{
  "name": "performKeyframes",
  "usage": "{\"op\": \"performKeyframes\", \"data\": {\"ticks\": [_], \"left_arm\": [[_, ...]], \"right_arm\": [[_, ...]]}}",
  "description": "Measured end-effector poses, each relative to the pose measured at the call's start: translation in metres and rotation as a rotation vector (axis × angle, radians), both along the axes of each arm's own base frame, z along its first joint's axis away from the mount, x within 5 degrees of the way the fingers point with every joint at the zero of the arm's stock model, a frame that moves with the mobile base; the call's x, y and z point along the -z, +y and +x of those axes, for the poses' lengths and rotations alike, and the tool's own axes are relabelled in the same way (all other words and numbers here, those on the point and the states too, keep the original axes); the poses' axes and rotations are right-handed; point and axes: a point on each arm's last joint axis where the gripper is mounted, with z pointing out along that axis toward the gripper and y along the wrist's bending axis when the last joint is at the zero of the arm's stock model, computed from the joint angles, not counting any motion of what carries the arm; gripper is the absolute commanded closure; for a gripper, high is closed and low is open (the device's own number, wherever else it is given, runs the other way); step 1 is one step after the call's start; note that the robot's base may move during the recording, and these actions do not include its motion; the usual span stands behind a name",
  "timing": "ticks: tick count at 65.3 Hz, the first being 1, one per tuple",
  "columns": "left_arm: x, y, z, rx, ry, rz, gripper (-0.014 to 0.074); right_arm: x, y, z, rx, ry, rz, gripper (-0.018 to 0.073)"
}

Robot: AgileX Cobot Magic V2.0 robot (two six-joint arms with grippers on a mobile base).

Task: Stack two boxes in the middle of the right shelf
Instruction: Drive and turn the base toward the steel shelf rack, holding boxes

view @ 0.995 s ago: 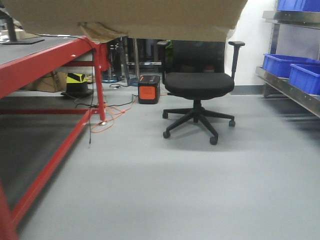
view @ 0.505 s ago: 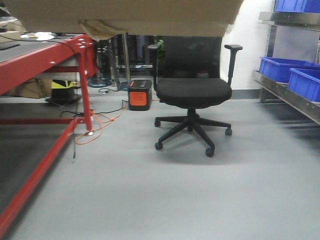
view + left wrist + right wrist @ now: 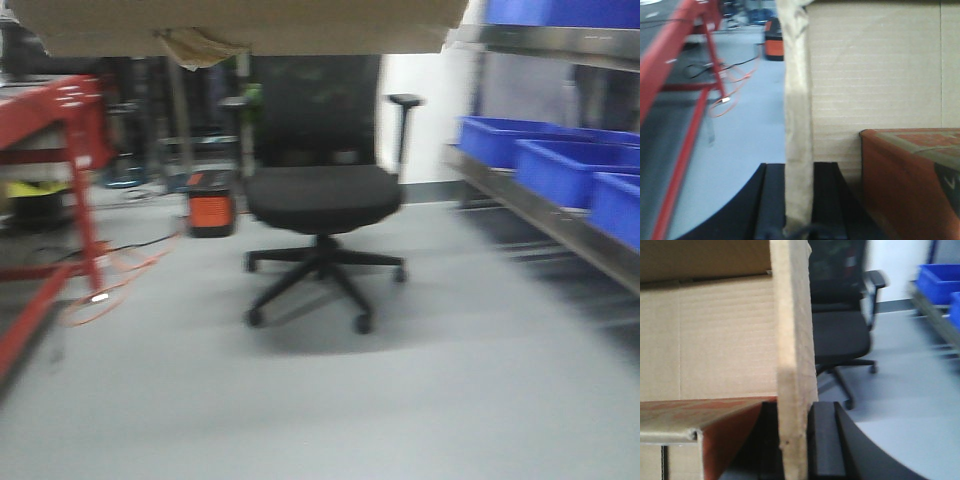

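A tan cardboard box [image 3: 250, 25] hangs across the top of the front view, with a crumpled yellowish tape scrap [image 3: 195, 47] at its bottom left. My left gripper [image 3: 799, 200] is shut on the box's left wall flap [image 3: 797, 100]. My right gripper [image 3: 796, 440] is shut on its right wall flap [image 3: 792, 330]. A red-brown inner box [image 3: 915, 175] lies inside, also seen in the right wrist view [image 3: 700, 420]. The steel shelf [image 3: 545, 205] runs along the right, far from the box.
A black office chair [image 3: 320, 190] stands on the grey floor straight ahead. Blue bins [image 3: 545, 160] sit on the shelf at right. A red table frame [image 3: 60, 180] is at left, with an orange-black unit [image 3: 212, 205] and orange cable [image 3: 110, 285] behind.
The view has swung to the right: the red table and the chair slid left and the shelf with the blue bins came further in. The box stays held in both grippers.
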Motion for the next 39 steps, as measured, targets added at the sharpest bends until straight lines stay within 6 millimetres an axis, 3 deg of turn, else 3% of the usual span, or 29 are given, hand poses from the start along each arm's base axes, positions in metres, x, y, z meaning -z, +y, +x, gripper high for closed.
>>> {"op": "performKeyframes", "data": {"ticks": [39], "left_arm": [[-0.0005,0.0007,0.0001,-0.003,-0.002,0.001,0.0707]], "right_arm": [[-0.0006,0.0001,0.0002,-0.002,-0.007,-0.002,0.0713]]}}
